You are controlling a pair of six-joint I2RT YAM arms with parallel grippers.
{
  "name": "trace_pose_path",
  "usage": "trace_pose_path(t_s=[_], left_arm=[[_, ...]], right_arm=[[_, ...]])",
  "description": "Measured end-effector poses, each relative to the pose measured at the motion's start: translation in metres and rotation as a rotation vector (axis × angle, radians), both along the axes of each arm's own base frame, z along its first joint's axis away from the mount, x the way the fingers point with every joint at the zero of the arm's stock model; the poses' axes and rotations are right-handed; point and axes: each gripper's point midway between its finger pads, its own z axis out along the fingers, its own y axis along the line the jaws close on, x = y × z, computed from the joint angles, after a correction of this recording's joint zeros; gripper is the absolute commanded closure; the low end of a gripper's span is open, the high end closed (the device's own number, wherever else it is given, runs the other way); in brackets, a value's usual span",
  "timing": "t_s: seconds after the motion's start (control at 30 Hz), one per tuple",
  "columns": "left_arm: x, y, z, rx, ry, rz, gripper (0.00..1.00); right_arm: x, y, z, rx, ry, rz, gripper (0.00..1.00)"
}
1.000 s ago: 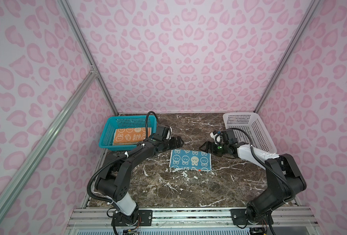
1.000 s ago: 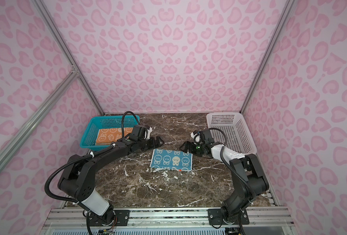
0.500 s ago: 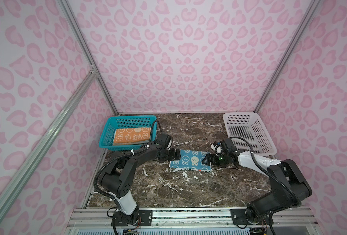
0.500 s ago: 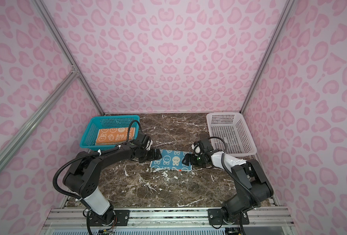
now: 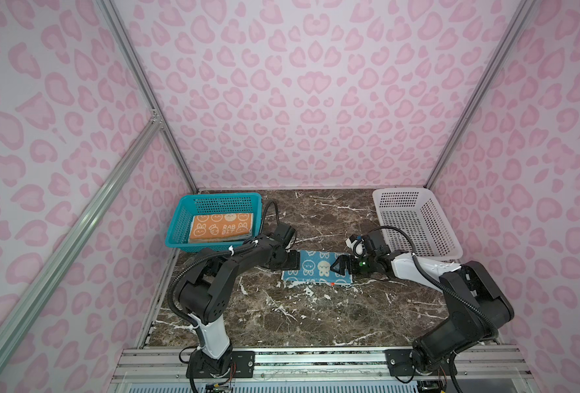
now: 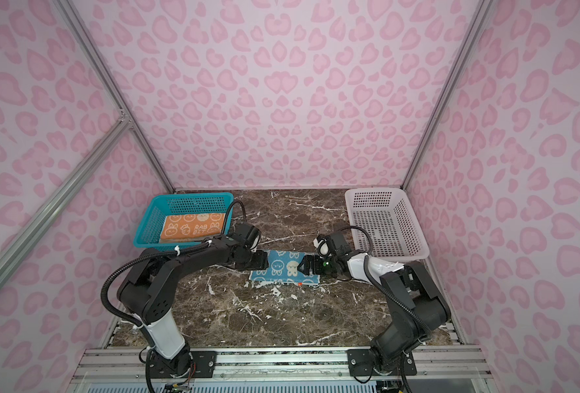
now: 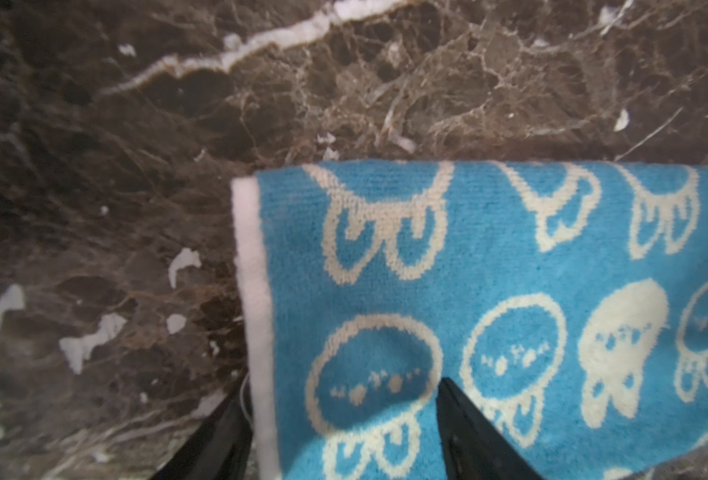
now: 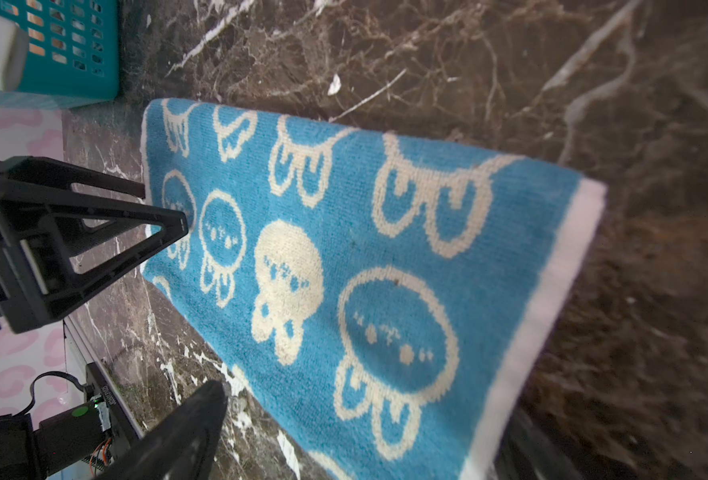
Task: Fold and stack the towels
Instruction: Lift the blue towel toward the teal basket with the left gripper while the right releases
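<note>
The blue towel [image 5: 316, 272] lies on the table [image 5: 299, 316], near its centre. The left gripper [image 5: 293, 262] sits at the towel's left end, and the right gripper [image 5: 339, 266] is over its right end. An orange towel [image 5: 219, 229] lies in the teal basket [image 5: 180, 223]. The white basket [image 5: 443, 228] stands at the far right.

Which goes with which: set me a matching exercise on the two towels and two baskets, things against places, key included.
1. blue towel
2. orange towel
3. white basket
4. teal basket

A. far left, holding a towel
B. far right, nothing inside
C. lying inside a basket
D. on the marble table, between the baskets

Pairs: 1-D, 2-C, 3-B, 4-A
</note>
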Motion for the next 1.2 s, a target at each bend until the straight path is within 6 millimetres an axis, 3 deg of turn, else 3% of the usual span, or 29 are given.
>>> trace_pose_path(t_s=[0.23, 0.37, 0.5, 0.7, 0.87, 1.03, 1.2], left_arm=[[0.0, 0.005, -0.008, 0.082, -0.006, -0.008, 0.63], [0.0, 0.012, -0.01, 0.131, -0.013, 0.001, 0.84], [0.003, 0.003, -0.009, 0.103, -0.02, -0.01, 0.95], [0.005, 0.001, -0.001, 0.099, -0.021, -0.009, 0.96], [-0.006, 0.005, 0.007, 0.134, 0.041, -0.031, 0.96], [0.004, 0.01, 0.03, 0.199, 0.02, -0.051, 0.96], [0.02, 0.021, 0.06, 0.292, -0.041, -0.067, 0.96]], right_arm=[[0.0, 0.001, 0.001, 0.003, 0.001, -0.004, 0.02], [0.0, 0.001, 0.0, 0.003, -0.001, -0.007, 0.02], [0.0, 0.002, 0.0, 0.008, -0.005, -0.009, 0.02], [-0.001, 0.005, 0.0, 0.008, -0.01, -0.006, 0.02], [-0.003, 0.006, 0.002, 0.006, -0.008, 0.0, 0.02], [-0.01, 0.005, 0.007, -0.032, 0.026, 0.004, 0.02], [0.001, 0.012, 0.033, -0.039, -0.023, 0.031, 0.02]])
